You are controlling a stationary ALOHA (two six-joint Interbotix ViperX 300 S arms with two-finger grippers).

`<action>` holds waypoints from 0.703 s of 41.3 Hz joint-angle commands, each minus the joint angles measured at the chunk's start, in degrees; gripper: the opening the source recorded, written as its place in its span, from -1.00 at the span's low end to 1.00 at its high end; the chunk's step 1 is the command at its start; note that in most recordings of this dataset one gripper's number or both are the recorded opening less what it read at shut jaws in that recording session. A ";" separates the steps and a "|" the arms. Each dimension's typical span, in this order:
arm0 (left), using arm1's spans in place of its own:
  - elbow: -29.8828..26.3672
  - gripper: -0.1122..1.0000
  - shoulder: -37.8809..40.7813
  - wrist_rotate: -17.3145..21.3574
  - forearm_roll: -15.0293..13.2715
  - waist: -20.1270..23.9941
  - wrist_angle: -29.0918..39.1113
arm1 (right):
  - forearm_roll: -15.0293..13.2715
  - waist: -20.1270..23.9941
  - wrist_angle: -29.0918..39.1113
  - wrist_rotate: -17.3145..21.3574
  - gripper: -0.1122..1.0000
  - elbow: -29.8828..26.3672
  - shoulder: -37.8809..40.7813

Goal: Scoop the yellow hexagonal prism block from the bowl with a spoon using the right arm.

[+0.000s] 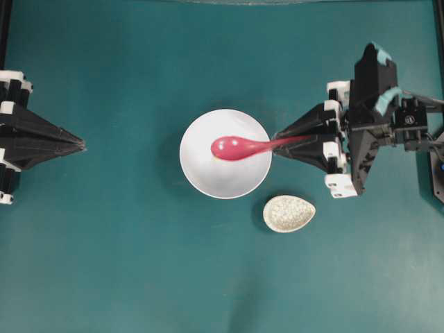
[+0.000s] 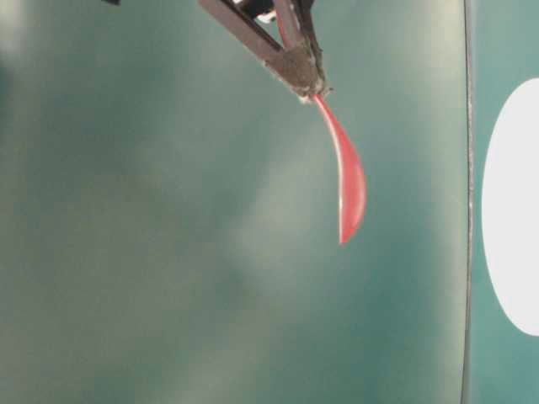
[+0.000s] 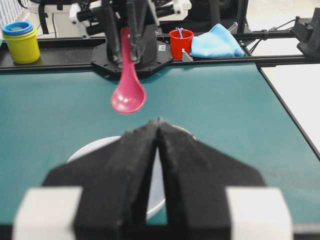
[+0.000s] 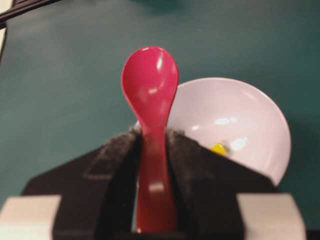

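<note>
The white bowl point(image 1: 229, 182) sits mid-table. My right gripper point(image 1: 279, 141) is shut on the handle of the pink-red spoon point(image 1: 239, 147), whose scoop hangs over the bowl's middle, above its floor. In the right wrist view the spoon point(image 4: 150, 85) stands between the fingers of the right gripper point(image 4: 151, 134). The yellow hexagonal prism block point(image 4: 218, 148) lies in the bowl point(image 4: 245, 107), right of the handle. At the left of the table my left gripper point(image 1: 80, 144) rests shut and empty, pointing at the bowl point(image 3: 92, 149) and the raised spoon point(image 3: 128, 95).
A speckled beige spoon rest point(image 1: 288, 213) lies on the teal table just below and right of the bowl. Beyond the table's far edge in the left wrist view stand stacked yellow and blue cups point(image 3: 21, 42), a red cup point(image 3: 181, 42) and a blue cloth point(image 3: 216, 42).
</note>
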 commanded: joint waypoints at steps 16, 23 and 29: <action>-1.41 -0.67 0.18 -0.09 0.18 -0.09 0.62 | 0.35 -0.62 5.89 0.97 -0.36 -4.22 2.37; -1.41 -0.67 0.18 -0.09 0.18 -0.09 0.70 | 0.26 -2.46 14.77 0.97 -0.36 -6.42 4.04; -1.41 -0.67 0.18 -0.09 0.18 -0.09 0.70 | 0.18 -3.34 18.72 0.97 -0.36 -8.35 6.24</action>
